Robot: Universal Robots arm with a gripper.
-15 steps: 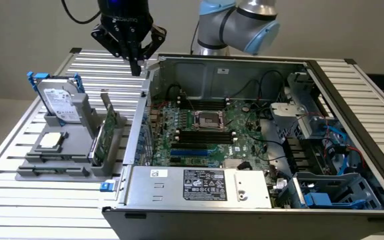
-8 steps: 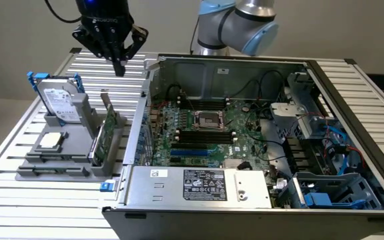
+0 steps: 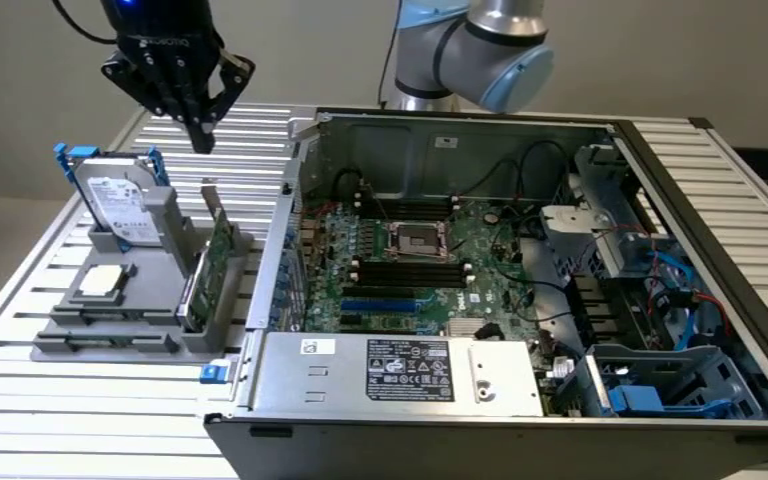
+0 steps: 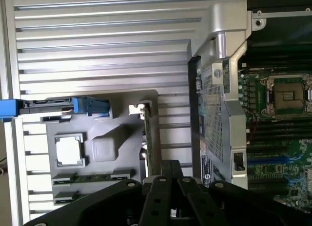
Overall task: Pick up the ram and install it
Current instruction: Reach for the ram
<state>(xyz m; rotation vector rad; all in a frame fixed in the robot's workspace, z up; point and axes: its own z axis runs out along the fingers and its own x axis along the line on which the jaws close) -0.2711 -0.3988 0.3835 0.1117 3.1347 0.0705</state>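
The gripper (image 3: 204, 140) was seen poised above the far end of the grey holder (image 4: 117, 138), its fingers drawn together to a point and nothing held between them. With the fingers closed like this, a descent onto any part could have struck it instead of straddling it.

The ram (image 4: 92, 177) was found lying edge-up in a narrow slot of the holder, just beside the processor chip (image 4: 68, 152) and apart from the gripper. So thin an edge was judged to leave little margin: if it were pinched off-centre or at a skew, the stick could be tilted, jammed in its slot or dropped.

The expansion card (image 3: 213, 265) stood upright at the holder's edge, taller than the ram and near it. It was also green, so it could have been clipped by a finger or taken by mistake. The hard drive (image 3: 117, 205) was propped at the far end, to the left of the gripper.

Beyond the holder rose the case wall (image 4: 214, 114), against which a carried stick could be knocked. Farther in, the memory slots (image 3: 411, 270) lay on the motherboard (image 3: 357, 300) beside the processor socket. Seating was judged to be the harshest risk: if the stick were pressed down misaligned, the stick or a slot could be damaged.
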